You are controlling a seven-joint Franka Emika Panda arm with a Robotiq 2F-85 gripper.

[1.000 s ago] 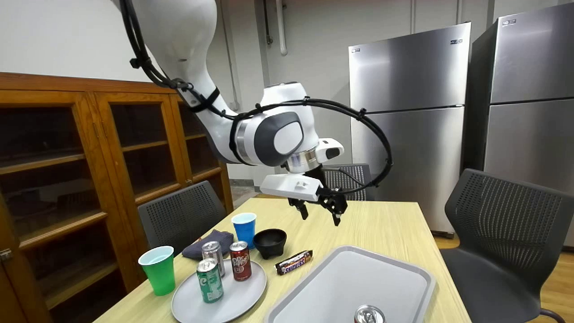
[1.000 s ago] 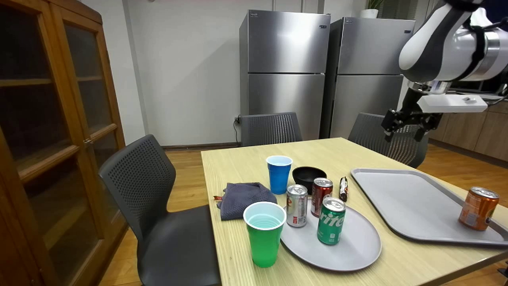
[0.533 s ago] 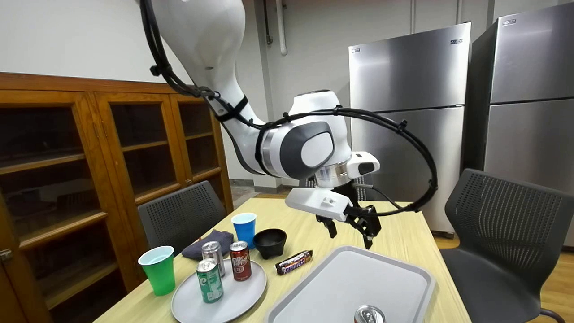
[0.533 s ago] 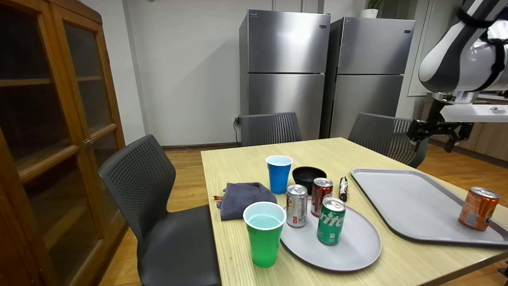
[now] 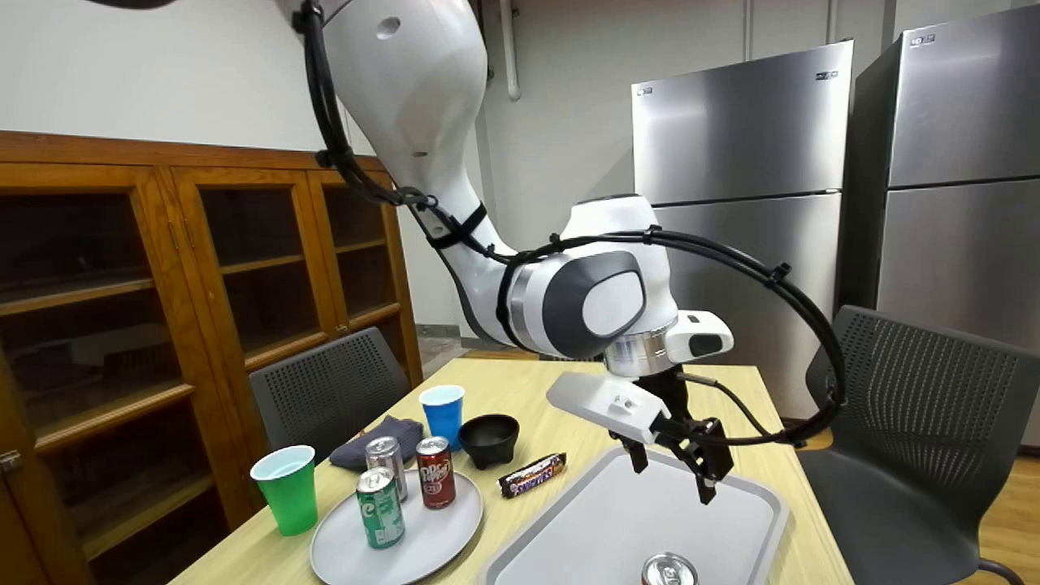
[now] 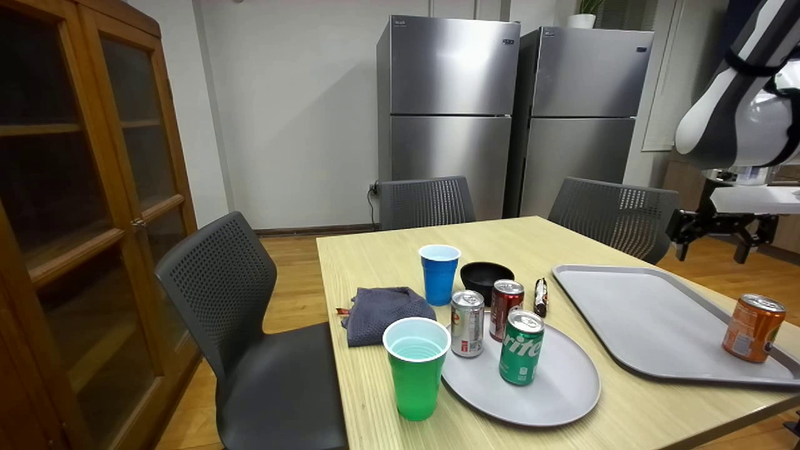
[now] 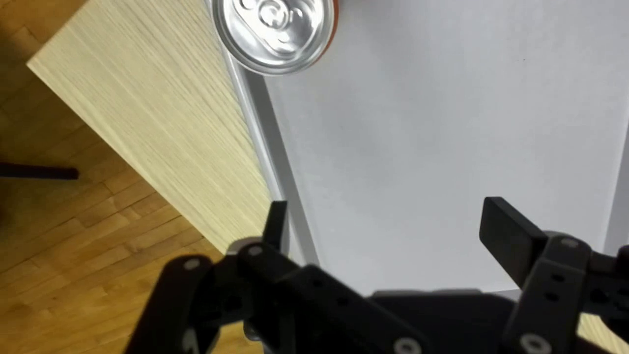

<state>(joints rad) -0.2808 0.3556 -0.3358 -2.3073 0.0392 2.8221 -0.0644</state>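
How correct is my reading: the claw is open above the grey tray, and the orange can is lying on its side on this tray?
One thing is wrong: the orange can is not lying on its side. It stands upright on the grey tray, as an exterior view shows. The rest is right: the claw is open above the grey tray.
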